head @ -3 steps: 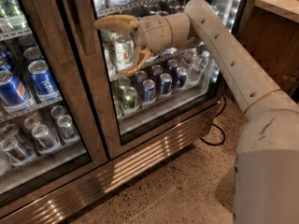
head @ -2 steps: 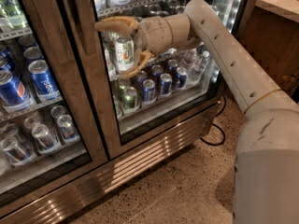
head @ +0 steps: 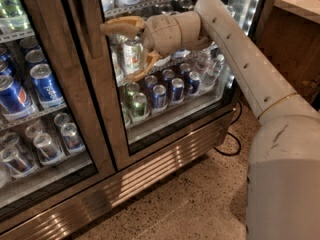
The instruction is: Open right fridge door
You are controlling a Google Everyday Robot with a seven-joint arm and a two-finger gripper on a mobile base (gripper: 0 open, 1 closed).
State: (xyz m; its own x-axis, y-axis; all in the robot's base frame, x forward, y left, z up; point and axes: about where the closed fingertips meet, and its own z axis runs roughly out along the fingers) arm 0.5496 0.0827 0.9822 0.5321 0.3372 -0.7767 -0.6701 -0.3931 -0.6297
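The fridge (head: 150,179) fills the left and centre of the camera view. Its right fridge door (head: 102,109) is a glass pane in a brushed steel frame, with cans on wire shelves behind it. A dark vertical handle (head: 81,19) runs along the door's left edge. My gripper (head: 116,52) hangs at mid height in front of the glass, just right of that handle. It is open: one tan finger (head: 120,26) reaches left above and the other curves below. Nothing is held between them. I cannot tell whether the upper finger touches the handle.
The left door (head: 30,94) shows blue Pepsi cans. A ribbed steel grille (head: 160,159) runs along the fridge base. A black cable (head: 227,144) lies on the speckled floor at the right. A wooden counter (head: 295,39) stands at the far right. My white arm (head: 240,59) crosses the right side.
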